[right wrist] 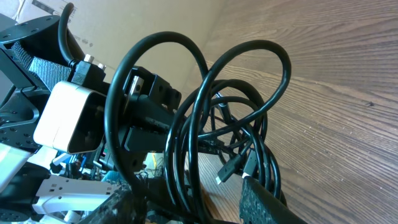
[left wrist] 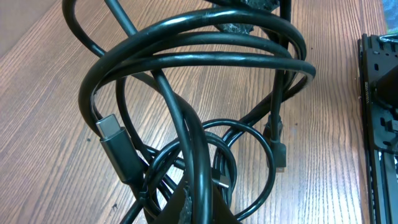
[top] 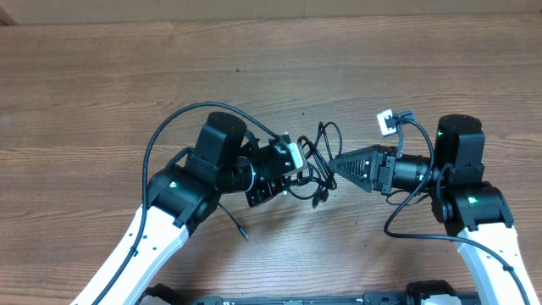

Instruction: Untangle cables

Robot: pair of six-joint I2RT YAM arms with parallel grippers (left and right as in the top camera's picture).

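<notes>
The cables [top: 323, 149] are a knot of thin black loops in the middle of the wooden table, between my two grippers. My left gripper [top: 305, 163] reaches in from the left. In the left wrist view it [left wrist: 200, 210] is shut on one black strand, and the other cables [left wrist: 186, 59] coil above it with a long plug [left wrist: 115, 142] hanging at the left. My right gripper [top: 334, 163] points in from the right. Seen from the right wrist it [right wrist: 193, 208] stands open, with several strands of the cables [right wrist: 208, 93] running between its fingers [right wrist: 267, 205].
A small white connector block [top: 385, 123] with a short black lead is held up on a bracket on the right arm. A loose thin black cord end [top: 240, 229] lies beside the left arm. The wooden table [top: 254, 68] stretches away behind the knot.
</notes>
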